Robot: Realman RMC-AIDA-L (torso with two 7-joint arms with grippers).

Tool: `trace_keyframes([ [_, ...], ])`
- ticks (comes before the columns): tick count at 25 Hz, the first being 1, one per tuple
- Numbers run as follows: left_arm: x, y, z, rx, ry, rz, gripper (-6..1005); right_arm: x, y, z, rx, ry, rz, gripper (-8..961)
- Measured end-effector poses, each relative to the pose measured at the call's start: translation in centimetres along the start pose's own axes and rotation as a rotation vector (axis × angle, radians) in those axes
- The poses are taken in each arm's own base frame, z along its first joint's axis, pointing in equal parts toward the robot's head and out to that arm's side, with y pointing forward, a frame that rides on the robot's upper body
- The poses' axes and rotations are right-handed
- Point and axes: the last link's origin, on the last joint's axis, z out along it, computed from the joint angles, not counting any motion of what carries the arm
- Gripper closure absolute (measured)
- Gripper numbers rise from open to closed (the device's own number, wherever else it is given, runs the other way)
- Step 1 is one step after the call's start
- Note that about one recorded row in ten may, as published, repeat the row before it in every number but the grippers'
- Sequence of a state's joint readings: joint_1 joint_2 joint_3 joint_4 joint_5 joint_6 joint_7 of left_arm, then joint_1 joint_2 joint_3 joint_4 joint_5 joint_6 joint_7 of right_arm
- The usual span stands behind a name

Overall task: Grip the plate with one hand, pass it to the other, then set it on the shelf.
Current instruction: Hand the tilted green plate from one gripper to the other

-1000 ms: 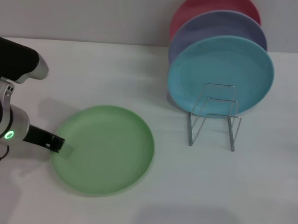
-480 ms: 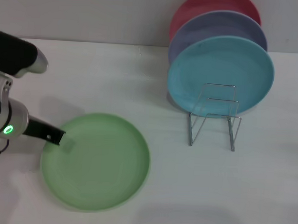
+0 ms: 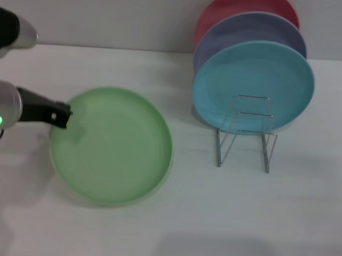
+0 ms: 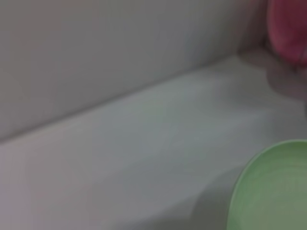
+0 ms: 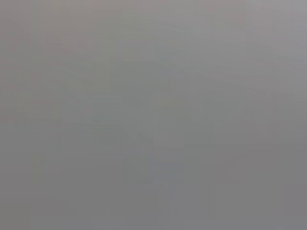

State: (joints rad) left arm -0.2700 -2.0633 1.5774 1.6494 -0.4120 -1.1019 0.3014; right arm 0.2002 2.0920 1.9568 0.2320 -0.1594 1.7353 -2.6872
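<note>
The light green plate (image 3: 115, 148) is lifted off the white table at the left of the head view. My left gripper (image 3: 61, 117) is shut on the plate's left rim, its arm reaching in from the left edge with a green ring lit. The plate's edge also shows in the left wrist view (image 4: 273, 191). The silver wire rack (image 3: 245, 132) stands at the right, its front slots bare. My right gripper is out of view; the right wrist view shows only plain grey.
A turquoise-blue plate (image 3: 253, 86), a purple plate (image 3: 251, 29) and a red plate (image 3: 240, 5) stand upright one behind another at the rack's back. The red plate also shows in the left wrist view (image 4: 288, 28). The wall runs behind the table.
My left gripper has risen and drawn back to the left with the green plate, which has come up off the table.
</note>
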Motion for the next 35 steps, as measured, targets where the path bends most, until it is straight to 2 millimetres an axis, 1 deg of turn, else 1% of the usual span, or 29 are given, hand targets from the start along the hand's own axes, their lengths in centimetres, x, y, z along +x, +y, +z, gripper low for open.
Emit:
trace_keyframes([
  [3,0.7,-0.1,-0.6,0.014,0.048,0.009,968,-0.9,1.5,2.4,-0.113,-0.083,0.031,120],
  [4,0.9,-0.2,-0.9,0.021,0.070,0.011,968,-1.2,2.6,4.4,-0.183,-0.101,0.097,119],
  [5,1.1,-0.3,-1.1,0.027,0.087,0.011,968,-1.2,2.6,4.4,-0.183,-0.101,0.097,119],
  [6,1.3,-0.3,-1.4,0.034,0.108,0.011,968,-1.0,3.1,5.5,-0.212,-0.090,0.135,119],
  [8,1.7,-0.5,-1.8,0.046,0.142,0.010,967,-0.4,4.3,7.9,-0.271,-0.023,0.177,119],
  [9,1.9,-0.5,-2.0,0.051,0.158,0.011,967,0.1,5.3,9.2,-0.304,0.034,0.186,119],
  [12,2.4,-0.6,-2.2,0.063,0.199,0.012,967,1.4,8.3,12.9,-0.386,0.251,0.193,119],
  [14,2.6,-0.6,-2.3,0.070,0.223,0.014,966,1.7,10.3,14.9,-0.428,0.396,0.179,119],
  [17,2.8,-0.8,-2.4,0.082,0.255,0.012,966,0.8,13.5,17.7,-0.496,0.526,0.143,119],
  [21,2.8,-0.9,-2.4,0.089,0.269,0.011,965,-1.0,17.3,19.9,-0.598,0.632,0.141,120],
  [25,2.7,-0.8,-2.4,0.087,0.268,0.011,964,-1.2,20.4,20.9,-0.653,0.797,0.111,119],
  [27,2.7,-0.7,-2.3,0.084,0.268,0.013,964,-0.8,21.8,21.4,-0.658,0.897,0.069,119],
  [30,2.8,-0.6,-2.3,0.081,0.269,0.012,964,-0.2,23.3,21.9,-0.658,0.991,0.031,120],
  [31,2.8,-0.6,-2.3,0.077,0.270,0.010,964,0.4,23.9,22.1,-0.657,1.026,0.011,120],
  [32,2.8,-0.5,-2.2,0.073,0.270,0.008,963,0.4,23.9,22.1,-0.657,1.026,0.011,121],
  [35,2.8,-0.4,-2.2,0.066,0.270,0.003,963,1.8,24.7,22.2,-0.656,1.094,-0.009,122],
])
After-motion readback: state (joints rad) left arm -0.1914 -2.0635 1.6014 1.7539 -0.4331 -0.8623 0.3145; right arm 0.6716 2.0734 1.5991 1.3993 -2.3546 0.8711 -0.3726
